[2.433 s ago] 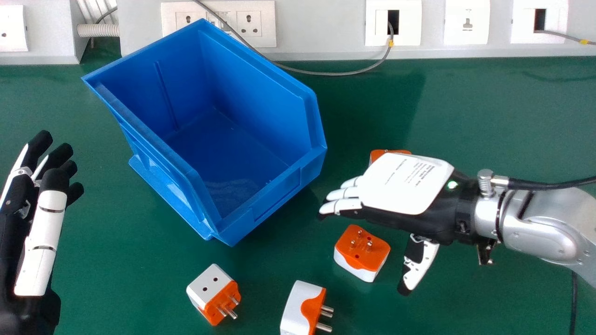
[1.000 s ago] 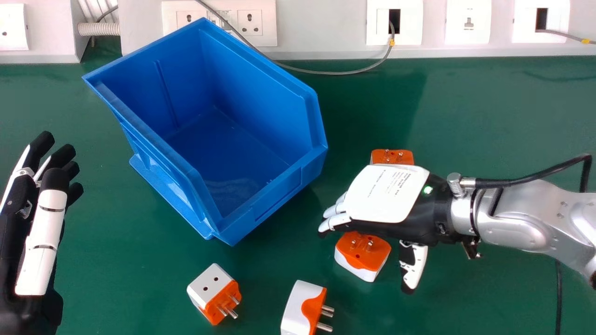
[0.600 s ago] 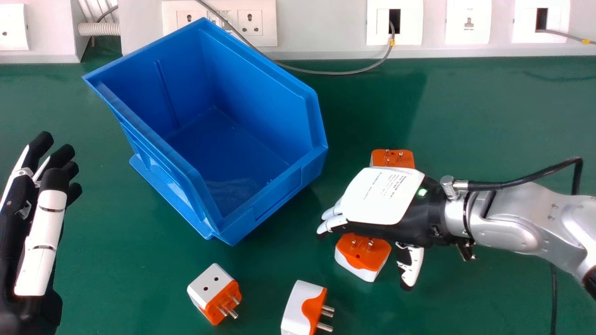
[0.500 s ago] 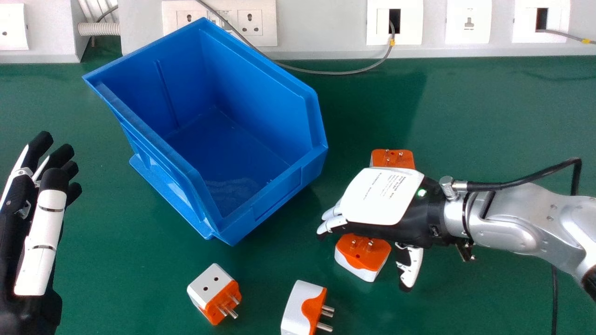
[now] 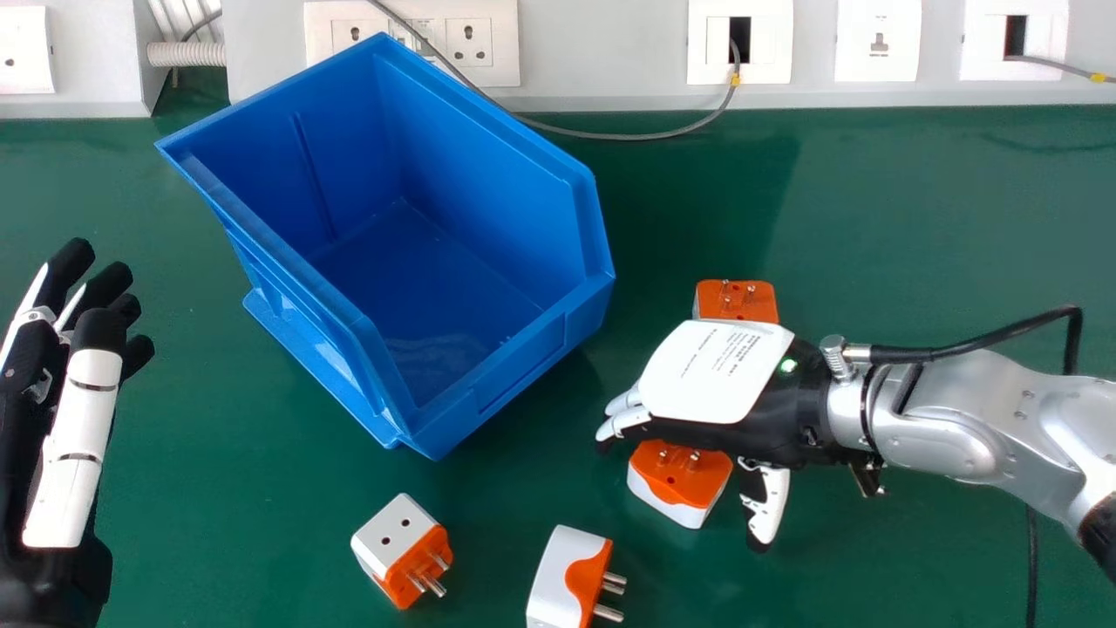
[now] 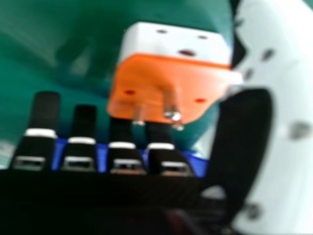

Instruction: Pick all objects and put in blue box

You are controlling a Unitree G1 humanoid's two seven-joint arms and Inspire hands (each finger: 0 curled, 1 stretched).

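- Clock set on head view centre, 12 = far side.
- Box (image 5: 514, 371) at 10 o'clock, on green table (image 5: 915, 201).
- Right hand (image 5: 715, 375) at 4 o'clock, palm side down, partly over plug A (image 5: 680, 497), which is at 5 o'clock.
- Right fingers (image 5: 626, 423) extended, thumb (image 5: 772, 506) spread wide off them. Right hand view: plug A between fingers and thumb; can't tell if touching.
- Plug B (image 5: 741, 301) at 3 o'clock, pins up, partly hidden by right hand.
- Plug C (image 5: 558, 580) at 6 o'clock, cut by view edge, pins toward 3.
- Plug D (image 5: 397, 541) at 7 o'clock, pins toward 4.
- All four plugs orange/white, outside box, on table.
- Left hand (image 5: 78, 419) at 9 o'clock, fingers relaxed, slightly fanned.
- Grey cable (image 5: 636, 137) loops at 1 o'clock, by socket panel (image 5: 610, 52).
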